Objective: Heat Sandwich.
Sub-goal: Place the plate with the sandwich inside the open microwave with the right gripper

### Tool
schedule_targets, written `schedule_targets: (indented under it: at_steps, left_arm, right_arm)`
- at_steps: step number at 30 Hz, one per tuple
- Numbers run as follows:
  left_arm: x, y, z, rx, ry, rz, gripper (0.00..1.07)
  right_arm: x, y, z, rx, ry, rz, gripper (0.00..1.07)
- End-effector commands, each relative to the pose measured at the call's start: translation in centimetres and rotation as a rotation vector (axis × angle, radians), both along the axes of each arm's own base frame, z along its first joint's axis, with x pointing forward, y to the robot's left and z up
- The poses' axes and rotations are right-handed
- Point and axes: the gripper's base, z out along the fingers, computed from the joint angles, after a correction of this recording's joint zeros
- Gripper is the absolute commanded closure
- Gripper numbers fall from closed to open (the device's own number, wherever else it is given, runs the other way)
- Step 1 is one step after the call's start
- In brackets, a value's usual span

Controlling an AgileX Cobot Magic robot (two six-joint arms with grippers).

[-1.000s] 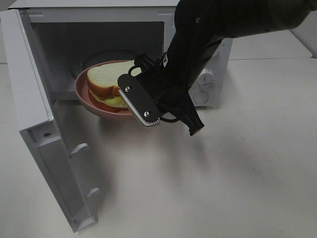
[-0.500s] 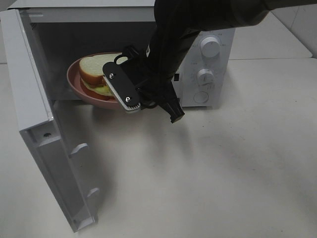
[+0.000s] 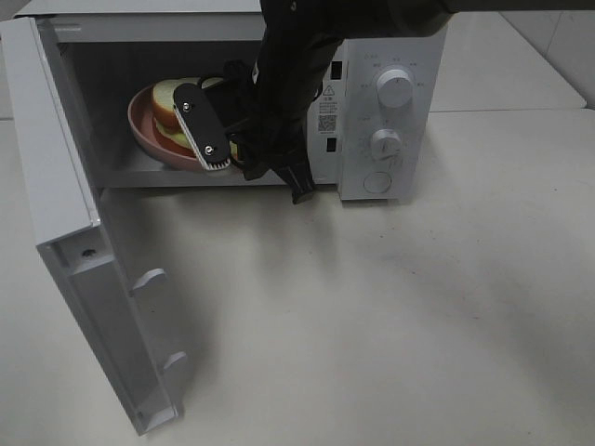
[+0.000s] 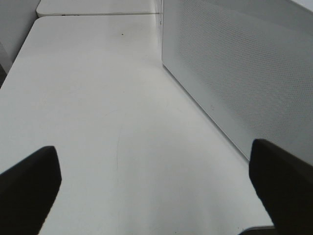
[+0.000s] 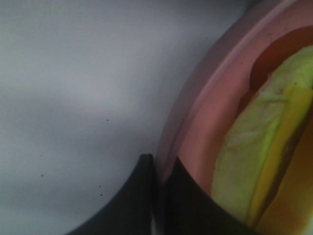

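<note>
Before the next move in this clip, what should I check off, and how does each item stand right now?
1. Microwave door open wide: ok.
2. Sandwich sitting on the pink plate: ok.
3. Right gripper shut on the plate's rim: ok.
4. Plate inside the microwave cavity: ok.
5. Plate resting on the cavity floor: cannot tell.
6. Left gripper open, holding nothing: ok.

One microwave [image 3: 372, 46], one open door [image 3: 65, 214], two latch hooks [image 3: 149, 278], two dials [image 3: 397, 88], one round button [image 3: 376, 183]. One sandwich [image 3: 170, 96], one pink plate [image 3: 142, 137]. Two grippers: left gripper [image 4: 155, 188], right gripper [image 5: 157, 196]. One white table [image 3: 418, 325].
</note>
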Motion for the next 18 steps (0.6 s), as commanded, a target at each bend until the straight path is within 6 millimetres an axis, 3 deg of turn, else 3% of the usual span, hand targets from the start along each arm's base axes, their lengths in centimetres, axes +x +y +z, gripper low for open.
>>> schedule_targets:
  at_steps: [1, 18]
  left_arm:
    - [-0.3, 0.0, -0.1, -0.003, -0.022, 0.0, 0.05]
    - [-0.3, 0.0, -0.1, -0.004, -0.022, 0.0, 0.05]
  right_arm:
    - [1.1, 0.5, 0.6, 0.013, -0.037, -0.036, 1.05]
    - [3.4, 2.0, -0.8, -0.005, -0.096, -0.021, 1.04]
